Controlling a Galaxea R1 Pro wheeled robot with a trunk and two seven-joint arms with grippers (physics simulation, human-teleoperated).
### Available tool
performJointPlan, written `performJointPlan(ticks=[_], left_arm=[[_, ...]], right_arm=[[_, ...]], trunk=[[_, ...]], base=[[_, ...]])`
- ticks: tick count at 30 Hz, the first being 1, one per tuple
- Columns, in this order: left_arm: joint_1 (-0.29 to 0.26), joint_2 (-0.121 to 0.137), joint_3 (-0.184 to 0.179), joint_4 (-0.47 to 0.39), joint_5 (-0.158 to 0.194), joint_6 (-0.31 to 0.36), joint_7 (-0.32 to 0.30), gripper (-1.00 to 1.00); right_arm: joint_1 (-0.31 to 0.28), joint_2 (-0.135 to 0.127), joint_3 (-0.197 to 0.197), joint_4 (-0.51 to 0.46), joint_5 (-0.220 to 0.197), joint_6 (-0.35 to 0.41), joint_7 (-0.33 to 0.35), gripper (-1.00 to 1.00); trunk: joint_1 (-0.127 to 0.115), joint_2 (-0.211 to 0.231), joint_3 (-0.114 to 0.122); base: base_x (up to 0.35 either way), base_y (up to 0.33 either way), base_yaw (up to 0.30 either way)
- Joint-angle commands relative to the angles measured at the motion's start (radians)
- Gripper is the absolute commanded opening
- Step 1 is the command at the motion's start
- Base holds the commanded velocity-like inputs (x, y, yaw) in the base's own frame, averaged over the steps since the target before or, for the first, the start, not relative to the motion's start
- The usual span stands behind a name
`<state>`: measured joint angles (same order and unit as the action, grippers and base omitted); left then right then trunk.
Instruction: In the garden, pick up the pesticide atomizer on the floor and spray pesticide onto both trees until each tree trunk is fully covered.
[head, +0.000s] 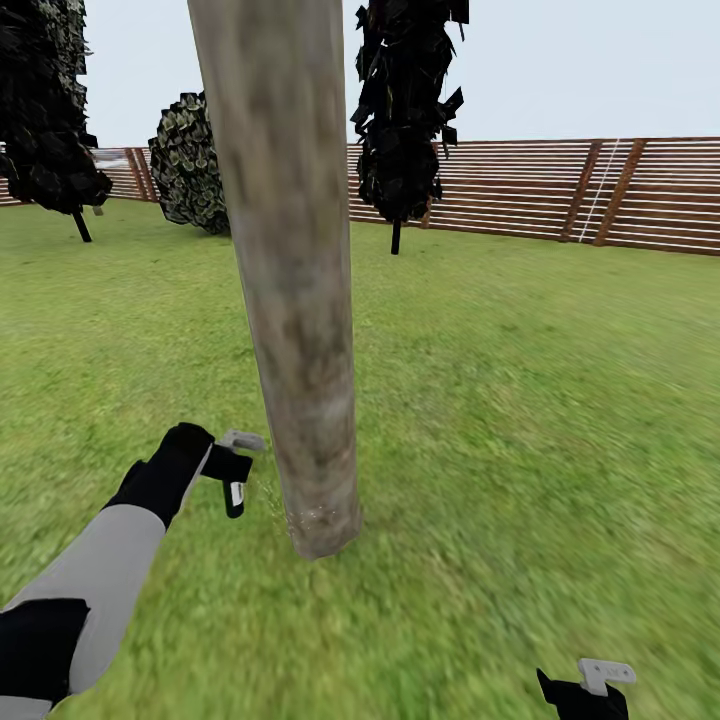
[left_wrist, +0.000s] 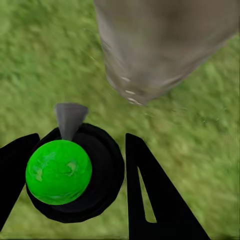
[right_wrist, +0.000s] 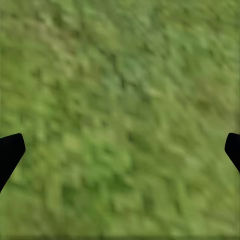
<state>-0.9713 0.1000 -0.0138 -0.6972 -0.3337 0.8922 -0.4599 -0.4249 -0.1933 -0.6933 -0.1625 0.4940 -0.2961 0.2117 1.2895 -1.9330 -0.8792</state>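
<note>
A thick, mottled grey-brown tree trunk (head: 295, 300) rises from the grass in the middle of the head view. Its foliage is out of frame. My left gripper (head: 226, 466) is shut on the pesticide atomizer (head: 234, 488), held low just left of the trunk's base. In the left wrist view the atomizer (left_wrist: 102, 172) has a round black body with a bright green ball on it. Its grey nozzle cone (left_wrist: 69, 119) points toward the trunk base (left_wrist: 150, 55), which carries a few pale specks. My right gripper (head: 585, 690) hangs open over bare grass at the lower right, with its black fingers (right_wrist: 10, 152) far apart.
Green lawn (head: 520, 400) spreads all round. Dark thin-stemmed trees stand at the far left (head: 45, 110) and behind the trunk (head: 405, 110), with a leafy bush (head: 190, 165) between them. A brown slatted fence (head: 560, 195) closes the back.
</note>
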Motion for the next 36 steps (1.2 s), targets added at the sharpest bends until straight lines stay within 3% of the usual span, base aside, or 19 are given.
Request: performJointPlan(ticks=[1, 3, 6, 8, 11, 14, 19, 23, 25, 30, 36], left_arm=[[-0.016, -0.001, 0.0, -0.01, 0.03, 0.003, 0.01, -1.0], [-0.016, 0.002, -0.003, -0.037, 0.028, 0.004, -0.021, -1.0], [-0.016, 0.035, -0.006, -0.085, 0.013, 0.004, -0.126, -1.0], [-0.011, 0.047, -0.008, -0.089, -0.003, 0.002, -0.154, -1.0], [0.0, 0.075, -0.095, -0.091, -0.041, -0.008, -0.222, -1.0], [0.011, 0.105, -0.174, -0.09, -0.051, -0.02, -0.278, -1.0], [0.066, 0.114, -0.262, -0.09, -0.053, -0.069, -0.29, -1.0], [0.077, 0.115, -0.27, -0.093, -0.053, -0.074, -0.299, -1.0], [0.077, 0.116, -0.268, -0.128, -0.057, -0.074, -0.348, -1.0], [0.068, 0.117, -0.266, -0.227, -0.06, -0.065, -0.402, -1.0], [0.057, 0.146, -0.262, -0.281, -0.061, -0.061, -0.45, -1.0]], right_arm=[[0.0, 0.0, 0.0, 0.0, 0.0, 0.0, 0.0, 1.0], [0.0, 0.0, 0.0, 0.0, 0.0, 0.0, 0.0, 1.0], [0.0, 0.0, 0.0, 0.0, 0.0, 0.0, 0.0, 1.0], [0.0, 0.0, 0.0, 0.0, 0.0, 0.0, 0.0, 1.0], [0.0, 0.0, 0.0, 0.0, 0.0, 0.0, 0.0, 1.0], [0.0, 0.0, 0.0, 0.0, 0.0, 0.0, 0.0, 1.0], [0.0, 0.0, 0.0, 0.0, 0.0, 0.0, 0.0, 1.0], [0.0, 0.0, 0.0, 0.0, 0.0, 0.0, 0.0, 1.0], [0.0, 0.0, 0.0, 0.0, 0.0, 0.0, 0.0, 1.0], [0.0, 0.0, 0.0, 0.001, 0.0, 0.0, 0.0, 1.0], [0.0, 0.0, 0.0, 0.0, 0.0, 0.0, 0.0, 1.0]], trunk=[[0.0, 0.0, 0.0], [0.0, 0.0, 0.0], [0.0, 0.0, 0.0], [0.0, 0.0, 0.0], [0.0, 0.0, 0.0], [0.0, 0.0, 0.0], [0.0, 0.0, 0.0], [0.0, 0.0, 0.0], [0.0, 0.0, 0.0], [0.0, 0.0, 0.0], [0.0, 0.0, 0.0]], base=[[0.0, 0.0, 0.0], [0.0, 0.0, 0.0], [0.0, 0.0, 0.0], [0.0, 0.0, 0.0], [0.0, 0.0, 0.0], [0.0, 0.0, 0.0], [0.0, 0.0, 0.0], [0.0, 0.0, 0.0], [0.0, 0.0, 0.0], [0.0, 0.0, 0.0], [0.0, 0.0, 0.0]])
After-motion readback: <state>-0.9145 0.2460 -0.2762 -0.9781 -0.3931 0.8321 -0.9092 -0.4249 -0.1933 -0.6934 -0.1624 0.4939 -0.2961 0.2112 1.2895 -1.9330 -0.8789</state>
